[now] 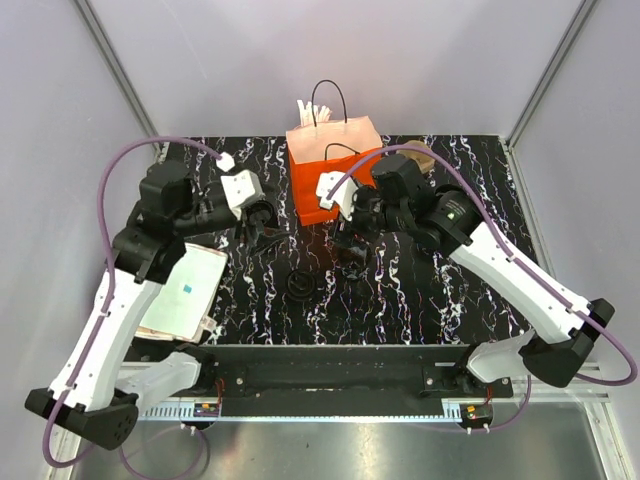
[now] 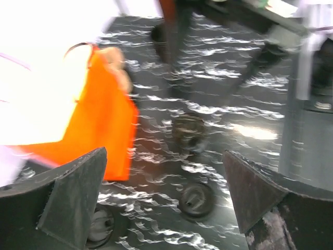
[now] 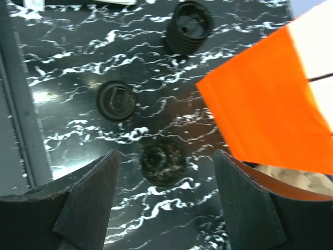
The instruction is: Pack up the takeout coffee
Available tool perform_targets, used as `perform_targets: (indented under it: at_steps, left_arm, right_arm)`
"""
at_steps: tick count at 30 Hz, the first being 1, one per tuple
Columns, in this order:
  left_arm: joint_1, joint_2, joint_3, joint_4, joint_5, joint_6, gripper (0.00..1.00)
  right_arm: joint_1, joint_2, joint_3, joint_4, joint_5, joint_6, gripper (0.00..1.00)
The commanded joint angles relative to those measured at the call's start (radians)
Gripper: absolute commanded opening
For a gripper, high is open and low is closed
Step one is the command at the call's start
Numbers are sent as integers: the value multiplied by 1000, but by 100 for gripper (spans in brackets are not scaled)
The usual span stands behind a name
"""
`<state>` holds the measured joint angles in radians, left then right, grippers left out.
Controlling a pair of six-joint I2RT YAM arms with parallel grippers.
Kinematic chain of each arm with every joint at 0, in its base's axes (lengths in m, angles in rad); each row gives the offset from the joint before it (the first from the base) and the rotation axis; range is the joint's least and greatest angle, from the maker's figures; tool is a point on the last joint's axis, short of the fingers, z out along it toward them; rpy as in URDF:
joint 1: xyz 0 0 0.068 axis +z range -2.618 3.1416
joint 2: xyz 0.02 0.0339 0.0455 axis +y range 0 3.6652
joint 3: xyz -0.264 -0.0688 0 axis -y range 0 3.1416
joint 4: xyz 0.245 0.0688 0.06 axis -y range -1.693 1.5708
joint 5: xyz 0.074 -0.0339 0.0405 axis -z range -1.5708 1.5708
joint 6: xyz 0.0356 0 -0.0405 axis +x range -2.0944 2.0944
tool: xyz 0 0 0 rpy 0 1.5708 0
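The takeout coffee (image 3: 164, 160), a small round black cup with a mottled brown top, stands on the black marbled table just in front of the orange paper bag (image 3: 265, 109). My right gripper (image 3: 165, 179) hovers over it, open, jaws wide on either side and not touching it. In the blurred left wrist view the cup (image 2: 188, 133) sits ahead of my left gripper (image 2: 164, 172), which is open and holds nothing. From above, the cup shows mostly clear just in front of the right gripper; the left gripper (image 1: 262, 217) is at the bag's left.
A flat black lid (image 3: 116, 100) lies near the cup, and a ribbed black piece (image 3: 189, 20) stands beyond it; the lid (image 1: 300, 283) shows mid-table from above. A stack of white paper (image 1: 185, 290) lies at the left. White items (image 1: 315, 112) stick out of the bag.
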<state>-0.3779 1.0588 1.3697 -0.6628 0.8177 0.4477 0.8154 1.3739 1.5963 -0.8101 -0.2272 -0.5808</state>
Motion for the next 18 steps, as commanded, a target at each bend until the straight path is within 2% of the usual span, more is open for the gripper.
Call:
perform_targets:
  at_steps: [1,3,7,12,18]
  left_arm:
    - [5,13,-182,198,-170,-40,99]
    - [7,39,-250,236,-224,-70,99]
    - [7,206,-300,261,-273,-128,99]
    - [1,357,-348,336,-311,-130,99]
    - [-9,446,-351,393,-292,-86,98]
  right_arm:
    - [-9,8,-44,70,-75,71,78]
    - [-10,13,-53,113,-48,91,77]
    - [-33,-1,-38,137,-12,119,76]
    - [-61,-36,-18,120,-18,118,76]
    - [-85,-88,-9,63,-38,84,77]
